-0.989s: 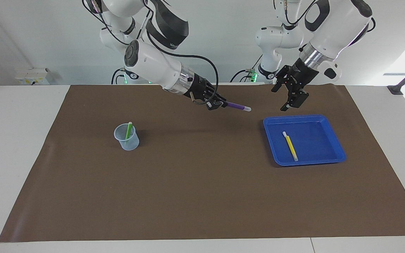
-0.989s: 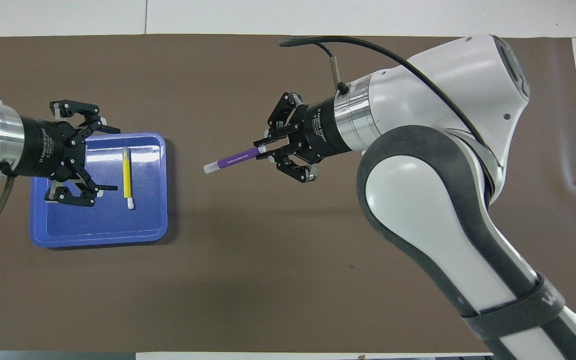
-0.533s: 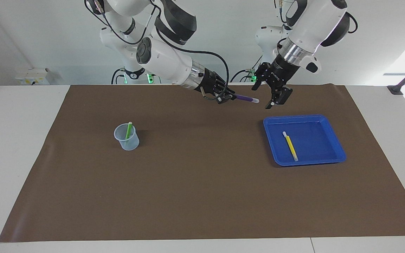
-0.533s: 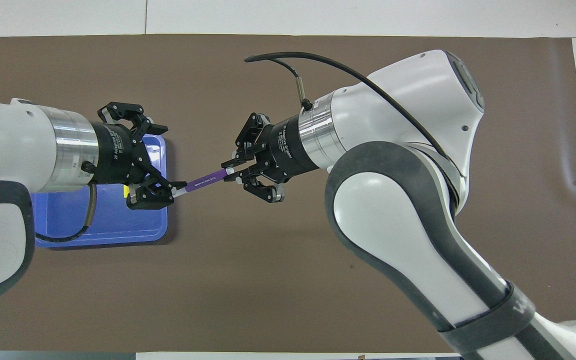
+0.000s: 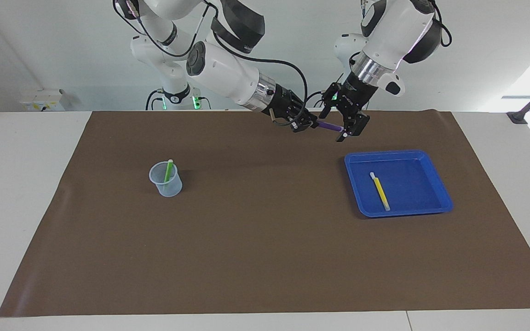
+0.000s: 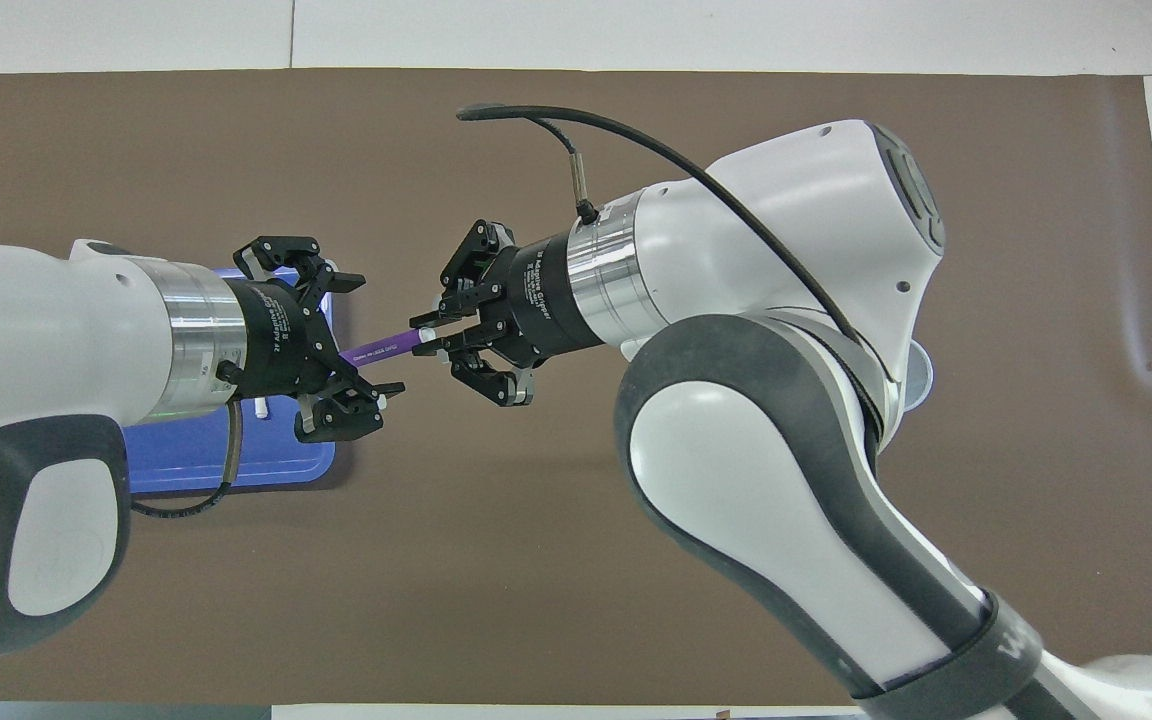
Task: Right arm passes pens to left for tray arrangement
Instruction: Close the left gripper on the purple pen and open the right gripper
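Heads up, your right gripper is clamping the slim purple marker pen in midair over the brown tabletop mat near the shallow blue plastic tray, its pale tip poking between your left gripper's spread-apart fingers, so letting go early is risking a drop.

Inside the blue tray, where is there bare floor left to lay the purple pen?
The tray holds only the yellow pen, lying nearer the cup's side; the floor between it and the rim toward the left arm's end is bare. The purple pen sits between the open left gripper and shut right gripper.
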`<state>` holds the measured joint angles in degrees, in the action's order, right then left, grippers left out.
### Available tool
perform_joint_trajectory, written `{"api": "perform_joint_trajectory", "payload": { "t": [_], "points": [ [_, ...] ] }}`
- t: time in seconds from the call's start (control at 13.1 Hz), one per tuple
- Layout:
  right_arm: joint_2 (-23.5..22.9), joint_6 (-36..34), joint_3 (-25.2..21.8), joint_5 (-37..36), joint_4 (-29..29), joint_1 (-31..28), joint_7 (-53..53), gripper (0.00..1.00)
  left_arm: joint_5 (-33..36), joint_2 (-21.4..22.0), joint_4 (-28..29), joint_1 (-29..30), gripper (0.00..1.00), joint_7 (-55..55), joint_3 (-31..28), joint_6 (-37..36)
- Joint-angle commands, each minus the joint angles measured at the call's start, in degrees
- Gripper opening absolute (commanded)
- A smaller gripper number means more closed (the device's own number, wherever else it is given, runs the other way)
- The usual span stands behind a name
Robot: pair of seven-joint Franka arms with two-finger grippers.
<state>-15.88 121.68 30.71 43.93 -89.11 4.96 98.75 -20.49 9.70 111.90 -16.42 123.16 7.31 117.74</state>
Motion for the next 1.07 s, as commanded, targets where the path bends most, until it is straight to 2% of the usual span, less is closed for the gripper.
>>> {"api": "perform_joint_trajectory", "payload": {
  "t": [0.0, 0.15, 0.53, 0.61, 0.68, 0.76, 0.99],
  "points": [
    [-0.99, 0.75, 0.58, 0.63, 1.14, -0.13, 0.74, 0.00, -0.69, 2.43, 2.71, -0.72, 0.94, 0.94, -0.45, 1.62],
    [-0.99, 0.84, 0.58, 0.45, 1.13, -0.13, 0.74, 0.00, -0.69, 2.43, 2.62, -0.72, 0.80, 0.85, -0.54, 1.44],
    [-0.99, 0.75, 0.66, 0.28, 1.05, -0.04, 0.74, 0.00, -0.69, 2.43, 2.62, -0.72, 0.33, 0.76, -0.54, 1.26],
    [-0.99, 0.75, 0.58, 0.28, 1.05, -0.04, 0.74, 0.00, -0.69, 2.43, 2.62, -0.72, 0.22, 0.76, -0.54, 1.26],
    [-0.99, 0.84, 0.66, 0.28, 1.05, -0.04, 0.74, 0.00, -0.69, 2.43, 2.62, -0.63, 0.06, 0.76, -0.54, 1.18],
    [-0.99, 0.84, 0.66, 0.28, 1.05, -0.04, 0.74, 0.00, -0.69, 2.43, 2.62, -0.37, 0.00, 0.59, -0.54, 1.18],
    [-0.99, 0.84, 0.66, 0.19, 1.05, -0.04, 0.74, 0.00, -0.69, 2.35, 2.62, 0.16, 0.00, 0.67, -0.63, 1.79]
  ]
}}
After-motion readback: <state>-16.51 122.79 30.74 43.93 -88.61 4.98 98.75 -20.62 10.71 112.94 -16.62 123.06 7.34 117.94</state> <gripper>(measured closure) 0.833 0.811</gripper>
